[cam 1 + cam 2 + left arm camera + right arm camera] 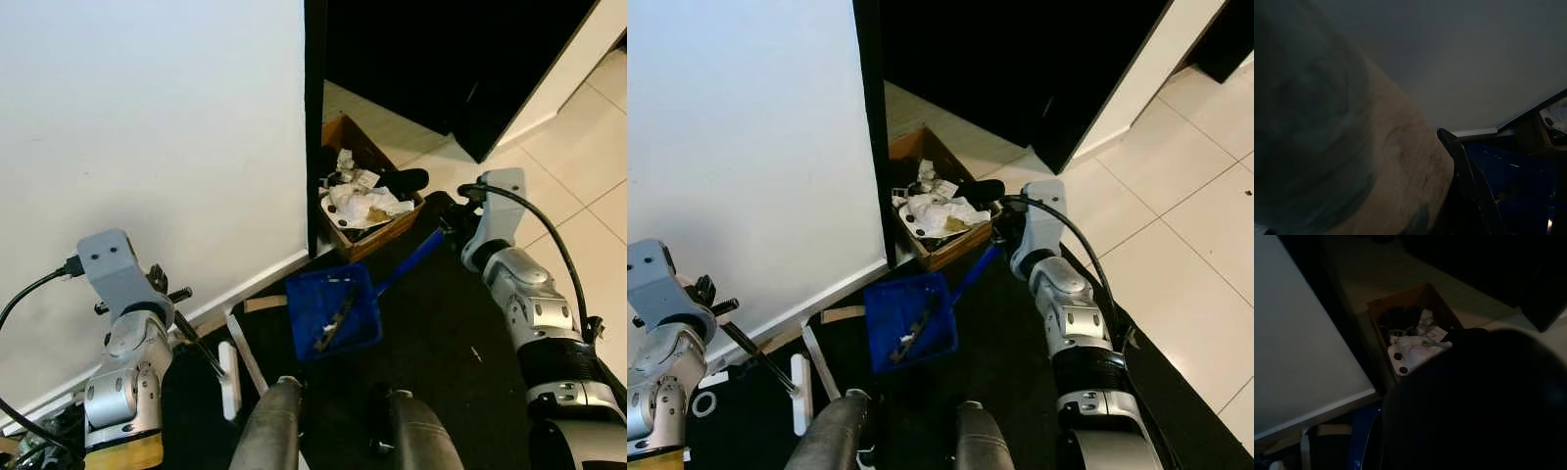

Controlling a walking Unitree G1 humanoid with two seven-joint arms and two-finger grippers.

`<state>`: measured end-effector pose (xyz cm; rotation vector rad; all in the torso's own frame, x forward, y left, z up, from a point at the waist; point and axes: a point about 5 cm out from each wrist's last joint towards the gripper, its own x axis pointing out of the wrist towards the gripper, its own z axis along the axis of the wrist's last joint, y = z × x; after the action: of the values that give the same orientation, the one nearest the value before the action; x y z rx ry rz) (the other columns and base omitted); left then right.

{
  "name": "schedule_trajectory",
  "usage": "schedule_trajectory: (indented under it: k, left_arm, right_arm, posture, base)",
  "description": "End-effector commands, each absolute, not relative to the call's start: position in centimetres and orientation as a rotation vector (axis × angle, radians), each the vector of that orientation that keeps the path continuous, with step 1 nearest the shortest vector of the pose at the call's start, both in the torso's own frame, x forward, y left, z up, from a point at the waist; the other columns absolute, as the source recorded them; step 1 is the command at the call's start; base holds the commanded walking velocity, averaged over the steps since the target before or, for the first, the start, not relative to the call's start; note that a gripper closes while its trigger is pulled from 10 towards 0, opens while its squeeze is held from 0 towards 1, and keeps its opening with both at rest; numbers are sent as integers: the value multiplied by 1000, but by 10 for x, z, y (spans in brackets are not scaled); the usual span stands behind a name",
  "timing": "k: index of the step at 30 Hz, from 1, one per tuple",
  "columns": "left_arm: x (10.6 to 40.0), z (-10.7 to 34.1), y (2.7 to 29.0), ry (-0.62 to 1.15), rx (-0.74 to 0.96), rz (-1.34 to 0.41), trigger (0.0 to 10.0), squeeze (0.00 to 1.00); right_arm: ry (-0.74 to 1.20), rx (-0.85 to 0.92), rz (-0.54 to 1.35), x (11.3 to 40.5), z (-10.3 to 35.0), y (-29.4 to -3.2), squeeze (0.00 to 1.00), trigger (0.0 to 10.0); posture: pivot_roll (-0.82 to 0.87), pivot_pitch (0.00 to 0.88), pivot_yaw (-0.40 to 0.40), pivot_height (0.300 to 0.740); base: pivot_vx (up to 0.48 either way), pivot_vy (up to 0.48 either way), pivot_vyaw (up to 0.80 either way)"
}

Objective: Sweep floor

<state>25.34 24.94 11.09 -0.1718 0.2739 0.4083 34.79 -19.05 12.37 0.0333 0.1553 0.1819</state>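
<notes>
Blue dustpan; brown cardboard box, white crumpled paper; black mat.

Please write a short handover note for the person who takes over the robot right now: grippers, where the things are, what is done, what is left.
Right gripper: at the end of the blue dustpan's handle; its grip is hidden.
Left gripper: by the white wall, on a thin dark rod, probably the broom handle; grip unclear.
Blue dustpan: on the dark floor, just before the cardboard box, holding a dark strip and small white scraps.
Box: already full of crumpled paper.
Done: some litter is collected.
Left: probably empty the dustpan into the box, then sweep the rest.
</notes>
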Motion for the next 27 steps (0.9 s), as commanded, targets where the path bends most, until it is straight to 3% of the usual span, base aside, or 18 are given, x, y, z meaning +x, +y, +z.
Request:
schedule_trajectory:
  k: [1, 14, 27]
  left_arm:
    - [253, 111, 254, 266, -146, 428, 10000, 0]
    - [260, 119, 247, 223, -61, 380, 10000, 0]
    - [260, 114, 246, 239, -41, 373, 10000, 0]
  right_arm:
    - [141, 52, 171, 348, 127, -193, 0, 10000]
    - [188, 49, 226, 346, 125, -192, 0, 10000]
    - [140, 33, 188, 344, 148, -213, 0, 10000]
  posture:
    - [86, 223, 1, 740]
    - [83, 224, -4, 740]
    - [78, 220, -8, 740]
  base:
    - [0, 0, 0]
    - [0, 0, 0]
    - [0, 0, 0]
